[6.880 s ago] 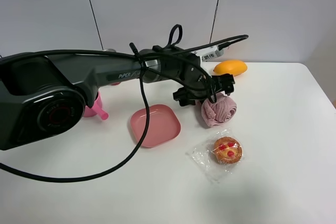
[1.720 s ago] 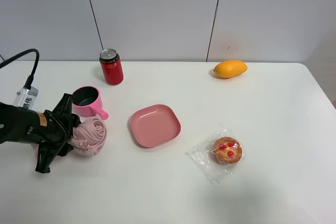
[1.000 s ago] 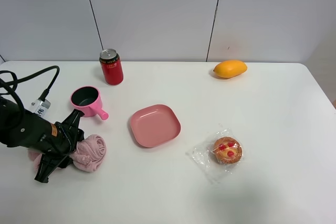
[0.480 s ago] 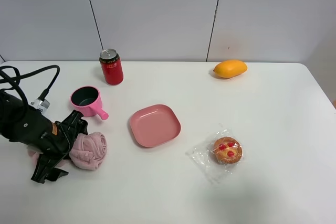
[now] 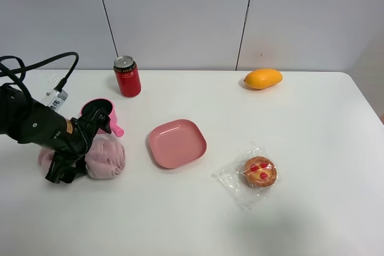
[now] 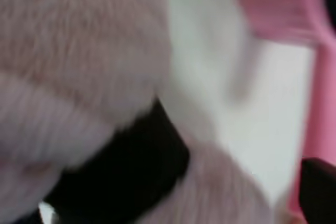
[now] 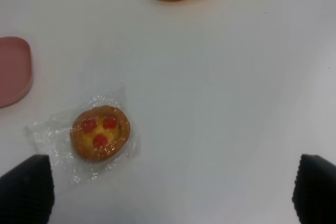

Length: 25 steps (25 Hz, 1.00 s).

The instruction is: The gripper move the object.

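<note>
White table (image 5: 312,148): towel (image 5: 105,157) lies at its left end, just beside the pink cup (image 5: 103,108)
Left gripper (image 5: 81,148) straddles it, jaws spread: likely the release; next, lift straight up clear of the cup

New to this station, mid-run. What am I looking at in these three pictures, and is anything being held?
It is a two-armed robot at a white table. The wide picture comes from a camera mounted high, the other two from cameras on each arm's wrist. The left gripper, a black claw, straddles a rolled pink towel. Its blurred wrist view shows that towel close up. Whether it grips it, I cannot tell. The right gripper is open and empty, and its view shows a wrapped tart and a mango. Also there: a pink cup, a red can, a pink plate.
</note>
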Each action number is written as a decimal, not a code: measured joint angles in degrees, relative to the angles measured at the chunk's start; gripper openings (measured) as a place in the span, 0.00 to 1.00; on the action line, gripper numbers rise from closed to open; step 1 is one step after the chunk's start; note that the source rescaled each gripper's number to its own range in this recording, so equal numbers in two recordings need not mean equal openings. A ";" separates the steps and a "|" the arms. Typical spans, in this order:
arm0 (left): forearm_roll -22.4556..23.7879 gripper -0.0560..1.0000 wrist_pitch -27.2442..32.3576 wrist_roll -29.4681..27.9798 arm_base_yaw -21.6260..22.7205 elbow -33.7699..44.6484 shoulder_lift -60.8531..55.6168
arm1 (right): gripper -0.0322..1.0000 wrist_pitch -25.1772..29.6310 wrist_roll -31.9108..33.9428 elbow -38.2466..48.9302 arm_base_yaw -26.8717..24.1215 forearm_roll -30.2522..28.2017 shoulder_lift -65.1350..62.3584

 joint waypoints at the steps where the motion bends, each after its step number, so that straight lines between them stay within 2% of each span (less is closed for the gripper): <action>1: -0.08 0.99 -0.06 3.59 -0.53 -0.37 0.00 | 1.00 0.00 0.00 0.00 0.00 0.00 0.00; 7: -4.90 0.99 0.36 25.74 -4.64 -0.84 -0.10 | 1.00 0.00 0.00 0.00 0.00 0.00 0.00; 10: -6.64 0.99 1.33 38.99 -7.17 -0.84 -0.72 | 1.00 0.00 0.00 0.00 0.00 0.00 0.00; 14: -7.18 0.99 3.54 57.29 -10.24 -0.84 -4.08 | 1.00 0.00 0.00 0.00 0.00 0.00 0.00; 17: -7.24 0.99 4.78 68.49 -12.27 -0.84 -8.48 | 1.00 0.00 0.00 0.00 0.00 0.00 0.00; 20: -7.35 0.99 6.59 74.81 -13.91 -0.84 -13.14 | 1.00 0.00 0.00 0.00 0.00 0.00 0.00; 25: -7.37 0.99 8.39 81.81 -14.96 -0.84 -21.03 | 1.00 0.00 0.00 0.00 0.00 0.00 0.00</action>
